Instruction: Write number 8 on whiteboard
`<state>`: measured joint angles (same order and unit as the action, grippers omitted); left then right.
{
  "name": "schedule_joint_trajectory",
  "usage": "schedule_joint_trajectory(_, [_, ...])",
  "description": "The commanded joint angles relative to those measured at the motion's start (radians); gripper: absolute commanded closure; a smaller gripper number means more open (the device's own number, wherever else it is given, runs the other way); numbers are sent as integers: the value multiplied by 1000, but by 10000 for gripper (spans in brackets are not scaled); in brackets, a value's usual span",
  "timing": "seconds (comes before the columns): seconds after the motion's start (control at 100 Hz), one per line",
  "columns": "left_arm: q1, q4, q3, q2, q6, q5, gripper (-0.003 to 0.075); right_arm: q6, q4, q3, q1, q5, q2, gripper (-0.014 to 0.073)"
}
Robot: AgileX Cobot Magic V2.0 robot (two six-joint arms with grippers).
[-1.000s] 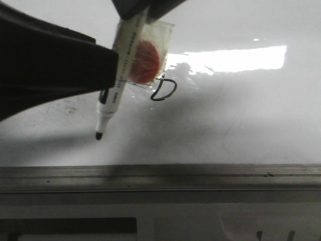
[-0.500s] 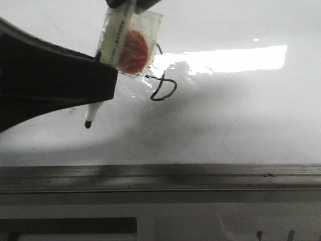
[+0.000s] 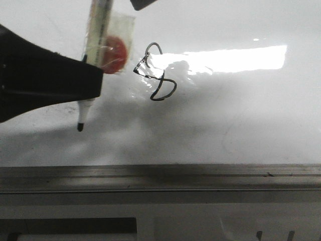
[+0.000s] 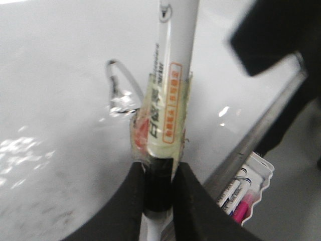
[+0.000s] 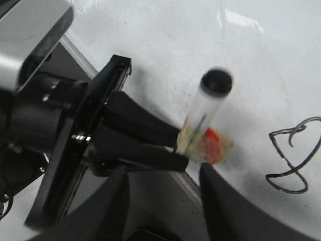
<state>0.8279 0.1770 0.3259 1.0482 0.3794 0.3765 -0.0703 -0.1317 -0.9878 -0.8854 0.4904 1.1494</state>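
Note:
The number 8 (image 3: 156, 73) is a thin, tilted black outline on the whiteboard (image 3: 235, 120), just left of the glare. My left gripper (image 3: 95, 75) is shut on a white marker pen (image 3: 89, 60) that carries clear tape and a red disc. The pen's black tip (image 3: 79, 128) points down, left of and below the number 8 and apart from it. In the left wrist view the fingers (image 4: 125, 201) clamp the pen's black band (image 4: 159, 186). My right gripper (image 5: 163, 173) stands open and empty beside the pen (image 5: 205, 115). The number 8 (image 5: 291, 160) lies to one side of it.
A grey metal frame (image 3: 160, 178) runs along the whiteboard's lower edge. A white tray of spare markers (image 4: 246, 193) sits beyond that frame. Faint grey smudges mark the board near the pen.
My left gripper has carried the pen leftward, away from the number 8, uncovering its upper loop. The right gripper's dark finger has drawn up toward the top edge.

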Motion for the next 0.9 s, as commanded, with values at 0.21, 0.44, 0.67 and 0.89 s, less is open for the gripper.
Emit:
schedule_joint_trajectory(0.21, [1,-408,34,-7,13,-90,741,10,-21,-28,0,-30,-20,250])
schedule_joint_trajectory(0.44, [1,-412,34,-7,13,-90,741,10,-25,-28,0,-17,-20,250])
schedule_joint_trajectory(0.67, [1,-412,34,-7,13,-69,680,6,-25,-28,0,-8,-20,250])
schedule_joint_trajectory(0.89, [1,-413,34,-10,13,-69,351,3,-25,-28,0,-8,-27,250])
